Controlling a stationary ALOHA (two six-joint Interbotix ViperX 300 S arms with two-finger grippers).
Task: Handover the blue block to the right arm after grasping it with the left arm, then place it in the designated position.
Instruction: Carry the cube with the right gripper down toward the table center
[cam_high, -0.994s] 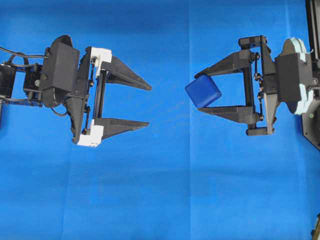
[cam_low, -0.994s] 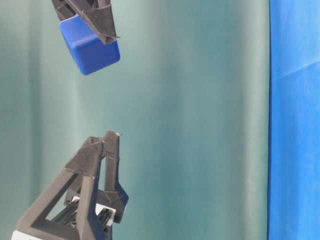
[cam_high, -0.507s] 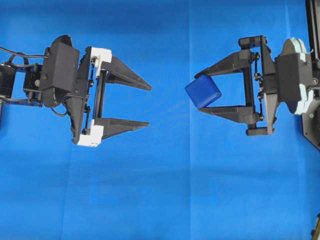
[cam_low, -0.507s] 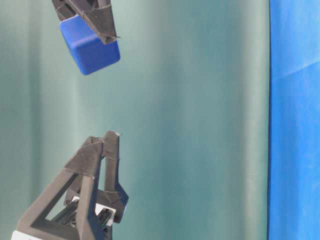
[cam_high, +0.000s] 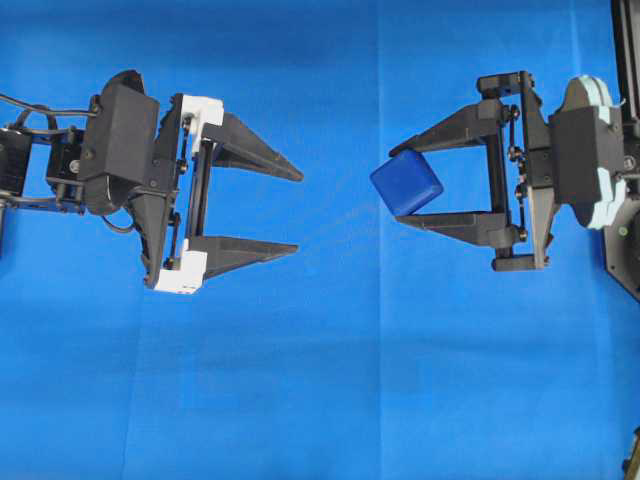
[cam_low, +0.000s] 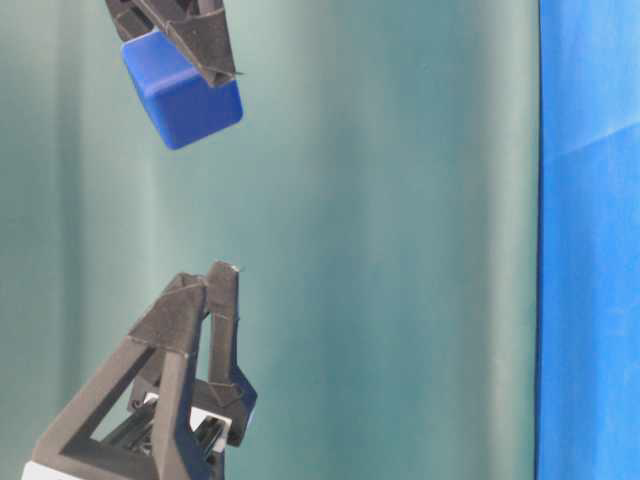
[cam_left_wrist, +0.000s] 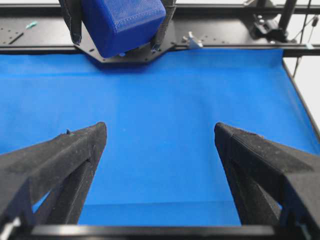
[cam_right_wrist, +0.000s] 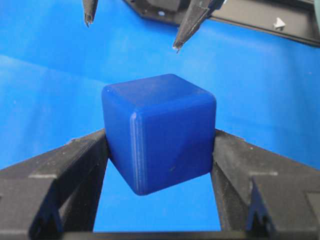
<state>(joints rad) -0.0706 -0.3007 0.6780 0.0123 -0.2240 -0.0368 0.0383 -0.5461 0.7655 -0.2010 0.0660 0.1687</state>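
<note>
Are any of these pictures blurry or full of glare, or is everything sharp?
Overhead view: evenly lit and sharp, with no strong glare on the blue cloth. Right wrist view: the small dark-blue cube is crisp; the black frame behind is softer. Left wrist view: the near black fingers look oversized, yet their grain shows.

We find no legible text, label, brand, number or sign in any view. The blue block (cam_right_wrist: 159, 132), the blue cloth (cam_high: 330, 380) and the black bodies of both grippers carry no markings that we can read.
</note>
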